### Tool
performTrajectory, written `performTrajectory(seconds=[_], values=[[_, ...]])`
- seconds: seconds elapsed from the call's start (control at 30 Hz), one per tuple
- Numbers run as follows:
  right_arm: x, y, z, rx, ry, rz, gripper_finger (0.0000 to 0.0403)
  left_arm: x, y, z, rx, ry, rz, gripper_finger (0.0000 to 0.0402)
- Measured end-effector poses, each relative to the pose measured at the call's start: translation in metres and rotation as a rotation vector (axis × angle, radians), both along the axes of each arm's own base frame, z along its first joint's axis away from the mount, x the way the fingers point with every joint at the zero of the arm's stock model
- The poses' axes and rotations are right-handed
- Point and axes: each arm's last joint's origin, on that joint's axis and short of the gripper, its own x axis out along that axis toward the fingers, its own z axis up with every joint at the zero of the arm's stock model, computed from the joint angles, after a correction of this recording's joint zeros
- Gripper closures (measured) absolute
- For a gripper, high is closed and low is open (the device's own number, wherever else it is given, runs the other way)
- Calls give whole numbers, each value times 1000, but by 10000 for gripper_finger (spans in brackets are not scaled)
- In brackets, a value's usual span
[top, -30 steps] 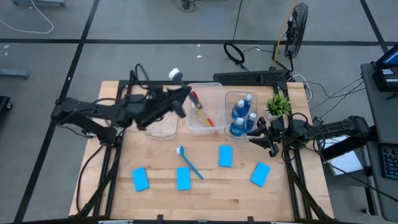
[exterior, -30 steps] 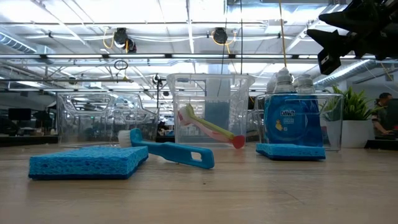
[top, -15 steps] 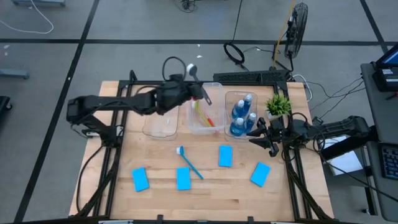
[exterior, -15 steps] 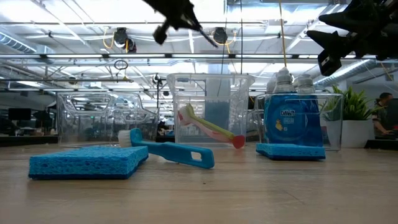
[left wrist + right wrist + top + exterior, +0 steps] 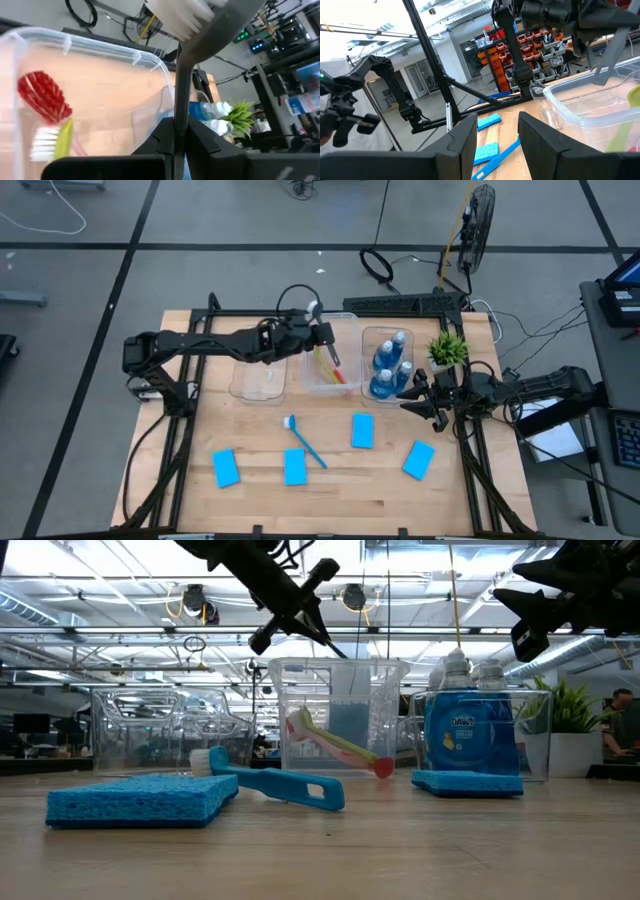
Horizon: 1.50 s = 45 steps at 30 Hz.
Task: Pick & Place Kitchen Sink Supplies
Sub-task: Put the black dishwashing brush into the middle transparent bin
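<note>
My left gripper point(image 5: 321, 337) is above the middle clear tub point(image 5: 346, 318), shut on a dark dish brush point(image 5: 182, 85) with a white bristle head point(image 5: 313, 308). A red brush point(image 5: 42, 95) and a yellow-green brush point(image 5: 62, 140) lie in that tub. Blue bottles point(image 5: 390, 365) stand in the right tub. A blue brush point(image 5: 305, 442) and several blue sponges point(image 5: 294, 467) lie flat on the table. My right gripper point(image 5: 425, 398) is open and empty, above the table beside the bottle tub. My left gripper pinches the dark brush's handle point(image 5: 176, 131) between its two fingers, at about the middle of its length. It comes in from the table's left, slanting down. The brush is lifted clear and tilted, with its bristle head point(image 5: 182, 15) up and its thin free end point(image 5: 338, 650) pointing down at the tub.
A clear tub point(image 5: 258, 375) stands to the left of the middle one. A green potted plant point(image 5: 447, 347) stands at the far right. Sponges point(image 5: 362, 431) and the blue brush take up the near middle of the table.
My left gripper has carried the dark brush from above the left tub toward the table's right, then down over the middle tub. The brush has turned, and its free end now points down at the tub. My right gripper has kept still.
</note>
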Motion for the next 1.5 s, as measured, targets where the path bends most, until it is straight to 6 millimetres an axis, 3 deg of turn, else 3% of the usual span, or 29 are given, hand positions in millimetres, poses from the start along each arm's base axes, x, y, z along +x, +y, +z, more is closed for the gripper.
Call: performTrajectory(seconds=[0.53,0.97,1.23,1.5], values=[[0,0,-1,-12,9,-1,273,11,3,-36,-163,74,8,382],[0,0,-1,-27,3,-3,273,14,3,-44,-217,81,-14,382],[0,0,-1,-27,2,-3,273,13,4,-44,-248,66,-7,328],[0,0,1,-25,-14,-3,273,14,3,-44,-245,77,-72,321]])
